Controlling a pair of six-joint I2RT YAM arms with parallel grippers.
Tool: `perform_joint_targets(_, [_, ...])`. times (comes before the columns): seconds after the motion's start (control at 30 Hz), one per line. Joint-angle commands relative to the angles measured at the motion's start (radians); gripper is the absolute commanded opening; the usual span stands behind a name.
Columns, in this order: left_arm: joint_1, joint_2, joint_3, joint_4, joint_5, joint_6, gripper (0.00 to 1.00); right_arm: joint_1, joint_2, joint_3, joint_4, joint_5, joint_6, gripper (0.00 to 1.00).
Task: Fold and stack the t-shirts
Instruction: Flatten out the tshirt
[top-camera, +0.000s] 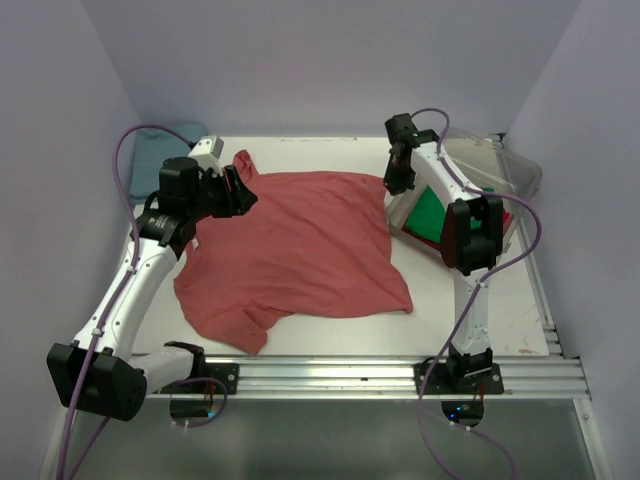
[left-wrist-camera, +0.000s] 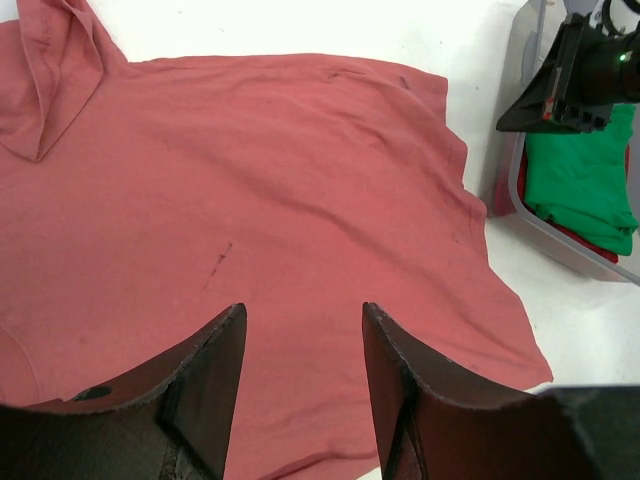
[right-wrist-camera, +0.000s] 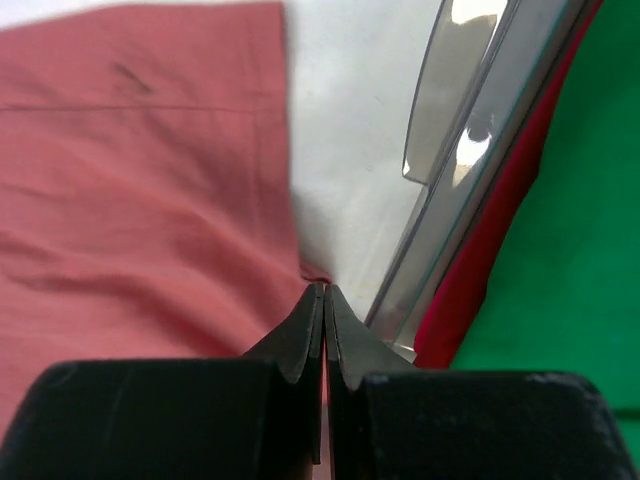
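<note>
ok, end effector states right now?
Left end effector: open, holding nothing, over the salmon shirt.
Right end effector: closed, holding nothing, near the salmon shirt's edge.

**A:** What colour is the shirt laid out in front of you?

**B:** Your salmon-red t-shirt (top-camera: 300, 250) is plain, with no print. Your left wrist view shows a few small dark marks on it.

**A:** And the others?

**B:** You have a bright green t-shirt (top-camera: 432, 212) and a deeper red t-shirt (right-wrist-camera: 470, 280), both plain, behind the clear plastic bin (top-camera: 500, 160) wall. Your dusty teal-blue t-shirt (top-camera: 160, 150) is plain too.

**A:** The rig?

**B:** Your table (top-camera: 520, 300) is white. Your left arm (top-camera: 130, 290) and right arm (top-camera: 470, 300) are white with black joints, and the cables (top-camera: 125, 150) are purple. Your left gripper (left-wrist-camera: 300, 325) and right gripper (right-wrist-camera: 323, 295) are near black.
</note>
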Motion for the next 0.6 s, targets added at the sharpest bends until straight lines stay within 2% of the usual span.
perform_joint_targets(0.0, [-0.006,-0.017,-0.010,0.019,-0.008,0.005,0.53,-0.003,-0.084,-0.075,-0.075,0.138,0.045,0.00])
perform_joint_targets(0.1, [-0.006,-0.017,-0.010,0.014,-0.010,0.007,0.53,-0.017,-0.109,-0.138,-0.070,0.153,0.053,0.00])
perform_joint_targets(0.27, [-0.006,-0.026,-0.019,0.016,-0.013,0.010,0.53,-0.051,-0.193,-0.278,-0.101,0.264,0.119,0.00])
perform_joint_targets(0.43, [-0.005,-0.015,-0.024,0.025,0.001,0.007,0.53,-0.125,-0.379,-0.442,-0.093,0.357,0.143,0.00])
perform_joint_targets(0.57, [-0.006,-0.006,-0.036,0.047,0.016,-0.002,0.53,-0.170,-0.480,-0.516,-0.008,0.287,0.051,0.00])
